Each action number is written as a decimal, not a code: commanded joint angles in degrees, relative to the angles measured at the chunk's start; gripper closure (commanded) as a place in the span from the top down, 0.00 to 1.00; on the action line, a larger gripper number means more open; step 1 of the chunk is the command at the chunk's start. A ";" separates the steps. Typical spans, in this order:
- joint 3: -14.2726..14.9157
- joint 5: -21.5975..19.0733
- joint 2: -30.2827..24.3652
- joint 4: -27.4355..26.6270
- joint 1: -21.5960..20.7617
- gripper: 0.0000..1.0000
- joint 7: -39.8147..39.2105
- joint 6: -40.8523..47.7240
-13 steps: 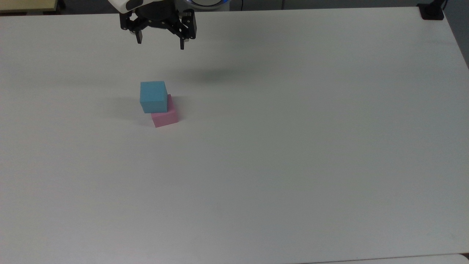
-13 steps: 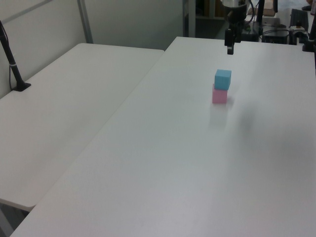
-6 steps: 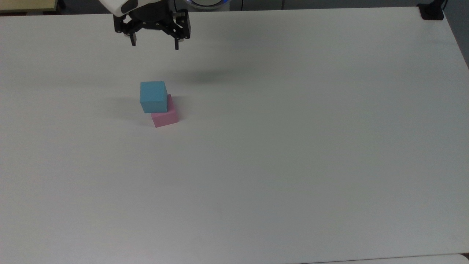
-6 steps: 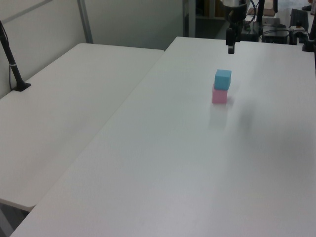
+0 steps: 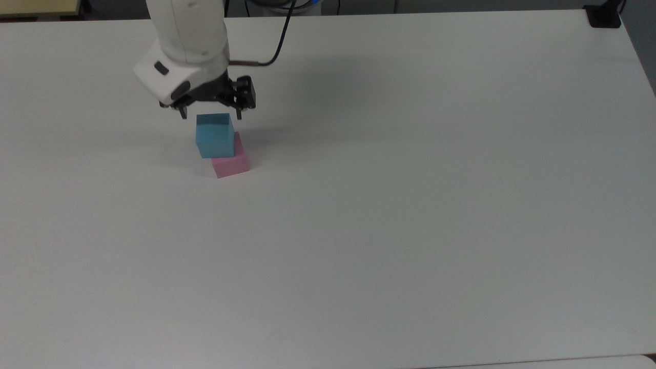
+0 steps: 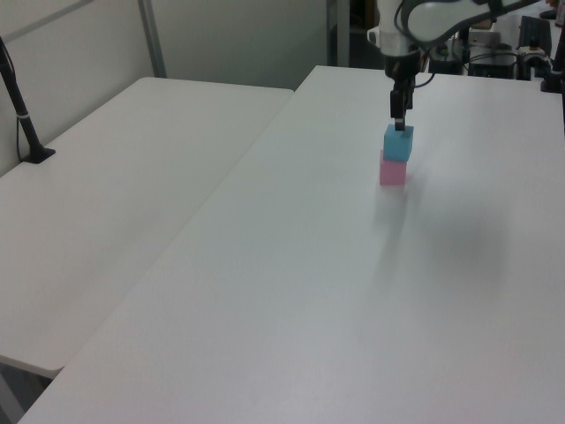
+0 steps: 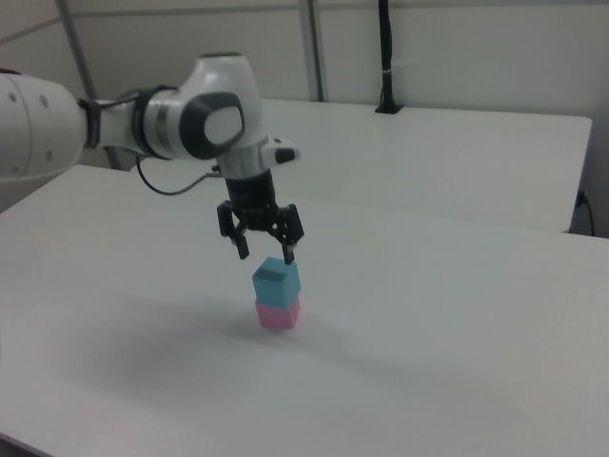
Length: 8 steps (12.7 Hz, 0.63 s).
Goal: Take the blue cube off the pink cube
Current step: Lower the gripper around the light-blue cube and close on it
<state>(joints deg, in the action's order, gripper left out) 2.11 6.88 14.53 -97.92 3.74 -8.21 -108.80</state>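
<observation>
The blue cube (image 5: pixel 214 136) (image 6: pixel 398 142) (image 7: pixel 276 278) rests on top of the pink cube (image 5: pixel 231 162) (image 6: pixel 393 170) (image 7: pixel 277 314) on the white table (image 5: pixel 389 205). It sits a little off-centre on the pink one in the top view. My gripper (image 5: pixel 210 113) (image 6: pixel 398 118) (image 7: pixel 267 253) hangs open just above the blue cube, one finger over each side of its top. The fingertips (image 7: pixel 288 253) stand slightly above the cube's top face, touching nothing.
A second white table (image 6: pixel 115 185) adjoins at the left view's left, with a black post (image 6: pixel 22 115) clamped to it. Another black mount (image 5: pixel 603 15) sits at the table's far right corner in the top view. A black cable (image 5: pixel 279 41) trails behind the arm.
The arm has swung from the table's far edge toward the cubes and come down, so the open gripper now hangs right over the blue cube. The cubes have not moved.
</observation>
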 commanded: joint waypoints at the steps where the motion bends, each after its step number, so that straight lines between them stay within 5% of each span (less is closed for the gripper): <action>1: 0.35 0.94 3.13 -0.61 -0.40 1.00 -0.75 -3.78; 4: 0.35 1.03 3.49 -1.22 -0.66 0.87 -0.75 -4.49; 7: 0.35 0.77 2.97 -1.05 -0.66 0.17 -1.36 -3.70; 8: 0.35 0.42 2.27 -0.61 -0.31 0.15 -1.37 -3.26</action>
<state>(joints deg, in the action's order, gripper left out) 2.11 7.28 19.11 -97.82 3.55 -8.49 -112.06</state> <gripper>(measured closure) 0.348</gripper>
